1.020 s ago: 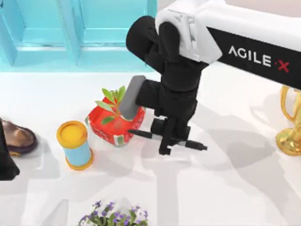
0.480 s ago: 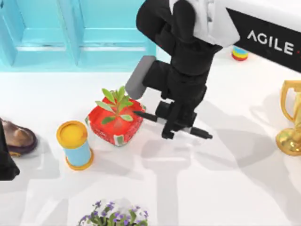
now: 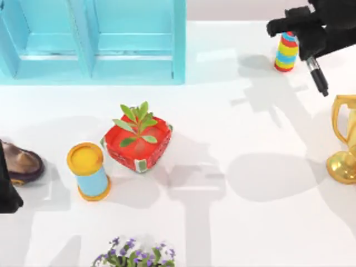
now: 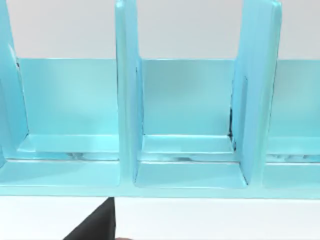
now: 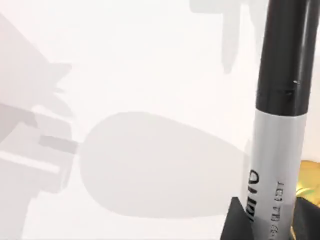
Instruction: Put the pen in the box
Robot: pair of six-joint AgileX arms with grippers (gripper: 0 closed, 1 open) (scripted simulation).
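At the table's far right corner the right gripper (image 3: 309,39) pinches the slim grey-barrelled, black-ended marker pen (image 3: 317,75) – it sticks out beyond the fingers, beside a striped ring toy (image 3: 286,52). Light, stiff, smooth – likely best gripped mid-barrel. The left arm's parked; whether its fingers are spread, I cannot tell.

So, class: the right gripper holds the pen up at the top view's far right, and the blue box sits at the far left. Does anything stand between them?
The striped toy stands between them. The pen hangs from the right gripper beside the striped toy; bare tabletop lies between that toy and the blue box. The red planter sits nearer, off that line.
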